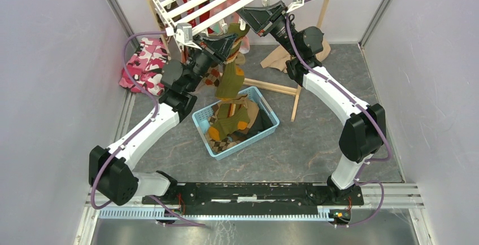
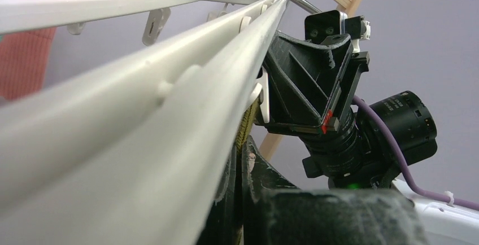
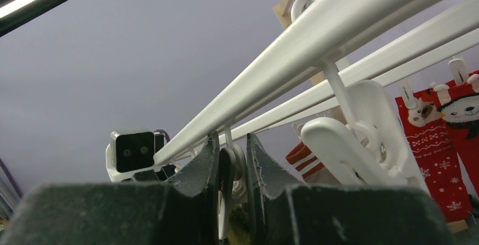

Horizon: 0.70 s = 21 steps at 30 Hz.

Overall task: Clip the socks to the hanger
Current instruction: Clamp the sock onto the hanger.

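Above a grey desk (image 1: 316, 138), the white hanger (image 2: 113, 143) hangs tilted, with both arms raised to its near bar. Below it, a blue basket (image 1: 202, 135) holds more socks (image 1: 229, 129), argyle and olive among them. Red socks (image 3: 429, 143) dangle from clips on the far side of the frame. One olive sock (image 1: 230, 81) hangs limp from the frame's edge down toward the basket. The left gripper (image 1: 226, 43) has its jaws pressed together, apparently on the top of that sock. The right gripper (image 3: 233, 143) has its jaws squeezing a small white clip (image 3: 227, 169) under the bar. The sock looks light, soft and floppy. It is probably best held at the cuff, close to the clip's mouth, so the thin fabric feeds in without slipping.
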Tool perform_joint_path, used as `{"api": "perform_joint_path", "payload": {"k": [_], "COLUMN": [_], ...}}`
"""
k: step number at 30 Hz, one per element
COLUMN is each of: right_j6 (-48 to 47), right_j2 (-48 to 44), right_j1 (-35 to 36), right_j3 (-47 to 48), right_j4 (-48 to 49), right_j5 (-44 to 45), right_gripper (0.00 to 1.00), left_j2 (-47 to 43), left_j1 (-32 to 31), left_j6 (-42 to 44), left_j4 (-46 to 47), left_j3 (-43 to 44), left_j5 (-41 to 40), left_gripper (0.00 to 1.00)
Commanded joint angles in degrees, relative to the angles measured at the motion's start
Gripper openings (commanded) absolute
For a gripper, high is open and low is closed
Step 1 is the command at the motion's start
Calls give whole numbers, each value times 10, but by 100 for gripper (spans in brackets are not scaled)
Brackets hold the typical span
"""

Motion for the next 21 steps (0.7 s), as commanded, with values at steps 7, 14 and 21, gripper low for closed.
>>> {"api": "perform_joint_path", "payload": {"k": [7, 14, 21], "right_j6": [15, 16, 12], "right_j2": [-4, -7, -16], "right_j1": [-1, -1, -2], "right_j3": [-2, -5, -12], "right_j4": [35, 39, 39], "right_j5": [-6, -9, -7], "right_gripper": [6, 27, 48], "left_j2": [9, 10, 7], "left_j1": [3, 3, 3], "left_j6": [-56, -64, -65], "left_j4": [28, 24, 15], "left_j3": [20, 18, 17], "left_j5": [3, -1, -5], "left_gripper": [2, 7, 16]}}
